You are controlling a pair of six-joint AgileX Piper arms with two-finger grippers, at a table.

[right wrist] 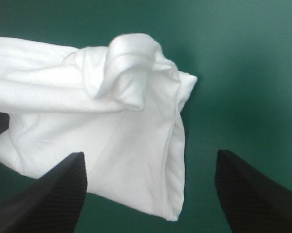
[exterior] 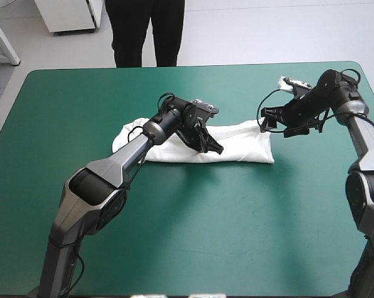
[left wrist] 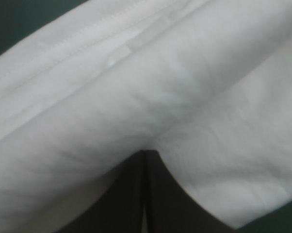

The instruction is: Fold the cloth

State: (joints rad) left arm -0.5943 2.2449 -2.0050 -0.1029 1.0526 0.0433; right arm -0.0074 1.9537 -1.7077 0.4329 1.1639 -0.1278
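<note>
Two robot arms reached over a worktop (exterior: 193, 248) under a teal-green cover, bare on its near half. Past the middle lay the white, short-sleeved fabric T-shirt (exterior: 243, 146), folded into a long narrow band running left to right. The left end effector (exterior: 213, 148), two broad black curved fingers, sat on the band's near edge around its middle. Its fingers were drawn together into one pointed arch, with the cloth's hem curling round the tip, so it appeared to be pinching the fabric. Farther off, the right end effector (exterior: 266, 121) hovered just beside the band's right end, fingers spread wide and gripping nothing; a rumpled corner lay ahead between them. The fold looked partway done: lengthwise finished, crosswise to come. Next, the right end effector would likely need to close on that right end and carry it across. No container was in view.
</note>
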